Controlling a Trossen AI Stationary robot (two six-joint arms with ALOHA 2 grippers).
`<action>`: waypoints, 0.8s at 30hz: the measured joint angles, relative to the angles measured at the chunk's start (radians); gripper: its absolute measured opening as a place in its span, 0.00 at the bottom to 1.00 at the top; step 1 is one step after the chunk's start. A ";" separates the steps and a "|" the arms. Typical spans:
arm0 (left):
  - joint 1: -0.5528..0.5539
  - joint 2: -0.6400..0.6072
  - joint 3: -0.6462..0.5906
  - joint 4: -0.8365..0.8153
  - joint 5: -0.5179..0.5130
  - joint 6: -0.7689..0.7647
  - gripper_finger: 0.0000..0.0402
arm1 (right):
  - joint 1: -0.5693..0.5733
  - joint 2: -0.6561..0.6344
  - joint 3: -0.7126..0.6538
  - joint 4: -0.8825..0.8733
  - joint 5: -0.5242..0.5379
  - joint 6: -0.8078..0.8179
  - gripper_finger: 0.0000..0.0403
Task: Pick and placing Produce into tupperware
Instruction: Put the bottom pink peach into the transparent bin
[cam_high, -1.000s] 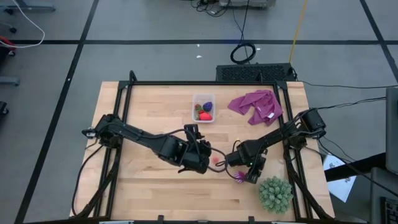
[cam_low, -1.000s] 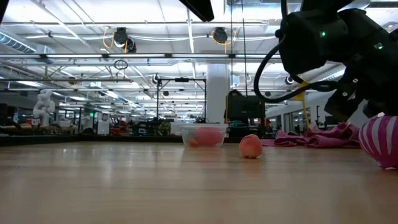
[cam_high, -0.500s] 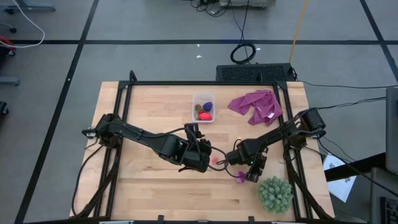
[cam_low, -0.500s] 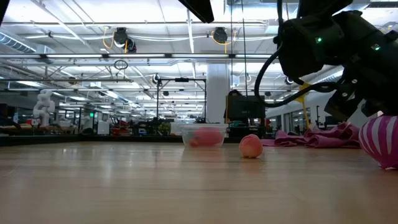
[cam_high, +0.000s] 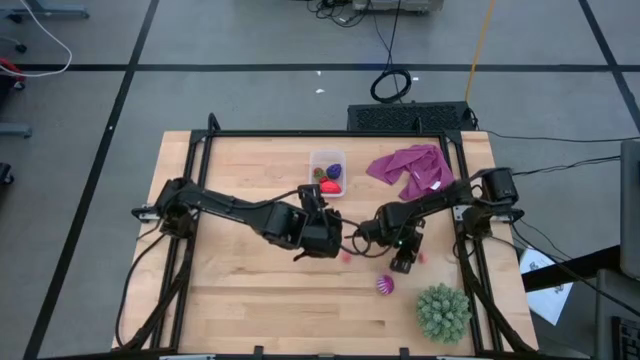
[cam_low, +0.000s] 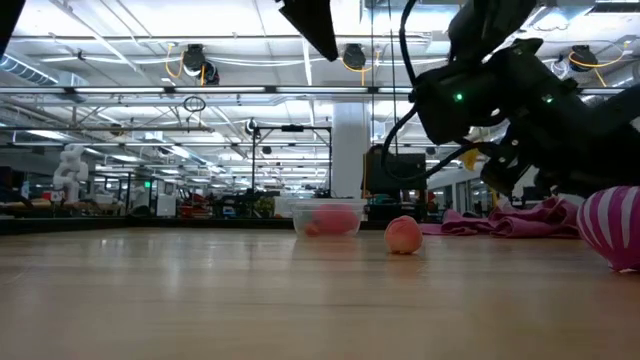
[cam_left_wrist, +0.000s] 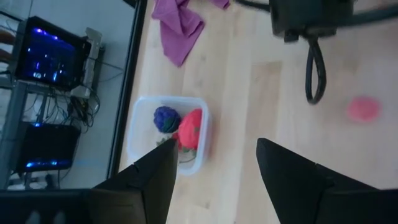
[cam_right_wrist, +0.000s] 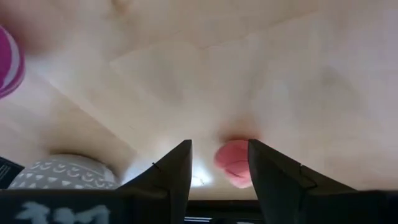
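Now hovering mid-frame: left gripper (cam_high: 330, 243), parted, empty; right gripper (cam_high: 404, 264), closed on a piece.
Half-hidden between right fingers (cam_right_wrist: 273, 171): pink produce (cam_right_wrist: 233, 163).

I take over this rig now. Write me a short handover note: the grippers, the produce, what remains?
Left gripper: open, empty, mid-table, facing the tupperware.
Right gripper: closed on a pink piece, low over the table.
Done: blue-purple piece and red piece lie in the tupperware.
Left: that pink piece, a second pink piece and the striped ball, the last two on the table.
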 joint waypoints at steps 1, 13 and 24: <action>0.006 0.000 0.000 -0.010 0.001 -0.001 0.56 | -0.009 -0.005 0.000 -0.003 0.009 -0.010 0.36; 0.066 0.000 0.000 -0.046 0.004 0.012 0.56 | -0.079 -0.300 0.000 -0.062 0.132 -0.010 0.36; 0.170 -0.004 0.000 -0.117 0.004 0.167 0.56 | -0.077 -0.582 0.000 -0.081 0.153 -0.016 0.36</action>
